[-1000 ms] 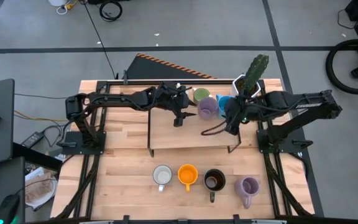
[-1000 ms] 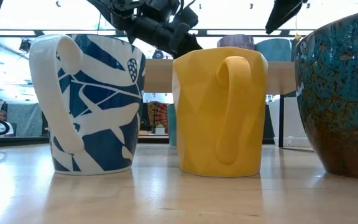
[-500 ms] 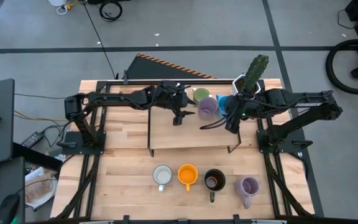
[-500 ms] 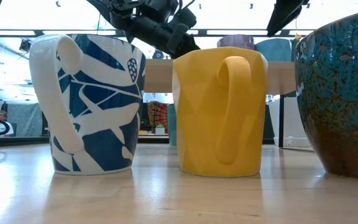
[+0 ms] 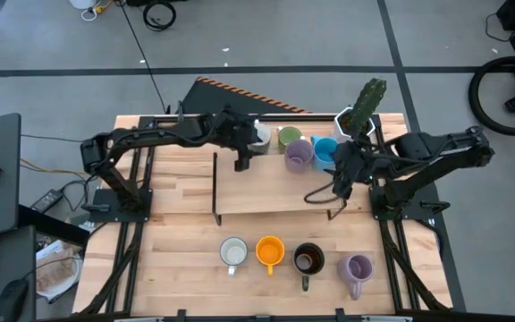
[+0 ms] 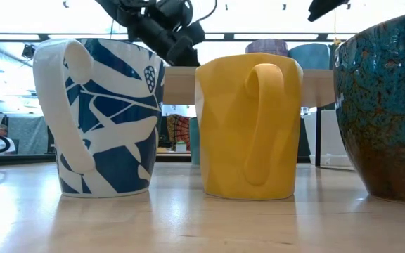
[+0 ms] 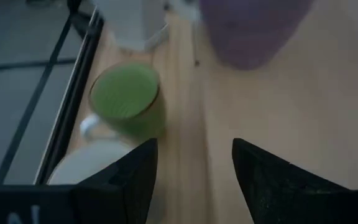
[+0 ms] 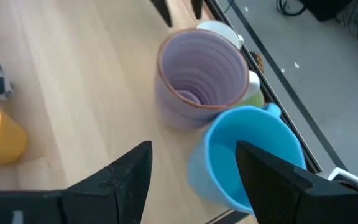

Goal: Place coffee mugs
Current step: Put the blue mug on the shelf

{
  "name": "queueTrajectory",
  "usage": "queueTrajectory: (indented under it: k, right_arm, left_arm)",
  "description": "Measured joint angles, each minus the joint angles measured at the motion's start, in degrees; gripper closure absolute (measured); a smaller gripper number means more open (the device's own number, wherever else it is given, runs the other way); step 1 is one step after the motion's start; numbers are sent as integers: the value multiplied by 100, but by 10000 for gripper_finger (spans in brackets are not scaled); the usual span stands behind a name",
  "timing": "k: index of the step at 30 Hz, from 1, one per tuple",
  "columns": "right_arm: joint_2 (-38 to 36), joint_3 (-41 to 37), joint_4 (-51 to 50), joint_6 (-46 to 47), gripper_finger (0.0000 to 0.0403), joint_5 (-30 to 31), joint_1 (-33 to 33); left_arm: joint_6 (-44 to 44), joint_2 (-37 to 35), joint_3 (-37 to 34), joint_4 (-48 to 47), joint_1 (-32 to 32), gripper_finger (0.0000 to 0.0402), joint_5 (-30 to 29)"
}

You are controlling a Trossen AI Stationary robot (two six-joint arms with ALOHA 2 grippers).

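The left tool (image 5: 240,162) is held open and empty over the raised wooden shelf (image 5: 275,186), with the green ceramic mug (image 7: 127,99) and a white mug (image 5: 259,135) just ahead of it. The right tool (image 5: 340,179) is also spread open with nothing gripped, the lavender purple mug (image 8: 201,77) and blue mug (image 8: 248,155) sitting right in front of its fingers. Four more mugs are lined up on the bench (image 5: 177,250) below: white (image 5: 233,253), orange (image 5: 269,251), dark brown (image 5: 308,259), lavender (image 5: 357,269).
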Motion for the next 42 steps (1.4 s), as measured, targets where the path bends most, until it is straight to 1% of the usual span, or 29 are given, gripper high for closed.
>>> queueTrajectory:
  k: [4, 7, 10, 13, 18, 20, 23, 27, 30, 34, 37, 42]
  right_arm:
    - [-7, -70, 109, 268, 165, 337, 499]
    - [2, -217, 284, 375, 165, 551, 860]
    - [1, -449, 577, 366, 165, 660, 1134]
    - [2, -642, 827, 364, 165, 829, 1339]
    - [-6, -891, 1124, 345, 165, 1010, 1613]
    - [-7, -924, 1180, 353, 165, 1016, 1708]
    - [-7, -962, 1245, 371, 165, 1035, 1857]
    - [-7, -1032, 1250, 483, 165, 1185, 2069]
    - [-7, -1195, 1324, 593, 165, 1357, 2216]
    - [-7, -1423, 1457, 844, 165, 1371, 2353]
    - [-7, -1567, 1658, 931, 165, 1378, 2416]
    - [-7, -1797, 1997, 934, 165, 1378, 2502]
  left_arm:
    - [-224, 99, -8, -306, 223, 190, -2]
    - [-272, 83, 4, -224, 284, 199, -2]
    - [-271, 90, 138, -436, 292, 211, -40]
    - [-246, 197, 431, -555, 292, 224, -171]
    - [-87, 597, 1178, -1484, 399, 239, -190]
    - [148, 787, 1460, -1877, 434, 241, -197]
    - [753, 970, 1737, -2481, 468, 242, -218]
    - [1442, 1074, 1919, -2837, 515, 242, -202]
    - [1998, 1124, 1851, -2935, 546, 242, -203]
    - [3024, 1119, 1787, -2829, 514, 242, -207]
    - [3624, 1119, 1784, -2732, 504, 242, -198]
    - [3814, 1193, 1786, -2630, 535, 242, -217]
